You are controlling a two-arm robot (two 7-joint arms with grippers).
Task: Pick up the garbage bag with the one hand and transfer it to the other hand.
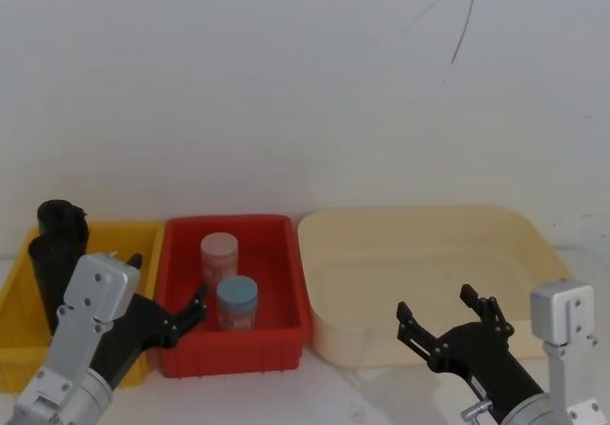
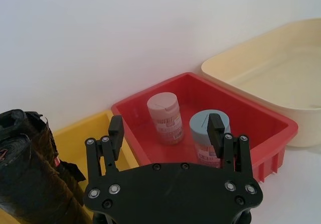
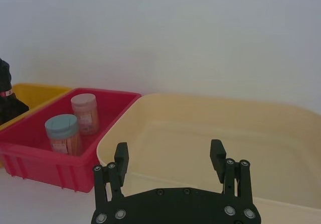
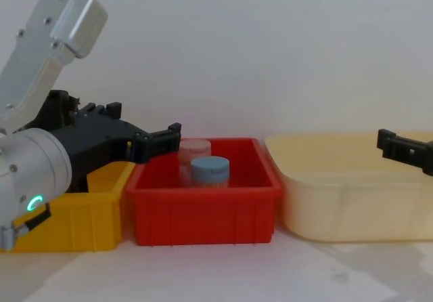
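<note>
Seeing the garbage bag [image 1: 44, 277] standing upright at the left end of the yellow bin [image 1: 124, 232], far left of head frame, touching a second black roll [image 1: 63, 219] behind it; probably stood on end to leave the upper body free for a side grip. Reading the left tool [image 1: 168, 282] as released and empty, lower left, just right of the rolls and straddling the seam with the red bin [image 1: 238, 354]; looks staged for the pick, no contact yet. Reading the right tool [image 1: 436, 303] as released and empty too, lower right, in front of the cream tub [image 1: 353, 349], well apart from the bag; likely waiting to receive. From left wrist view, getting the crinkled plastic up close plus a small red mark [image 2: 56, 161] at the rolls' right edge, so taking the front roll as the plain one, with some doubt. From chest view, getting the green ring [image 4: 32, 202] low on the left arm and the side-on height of both tools above the bin rims
</note>
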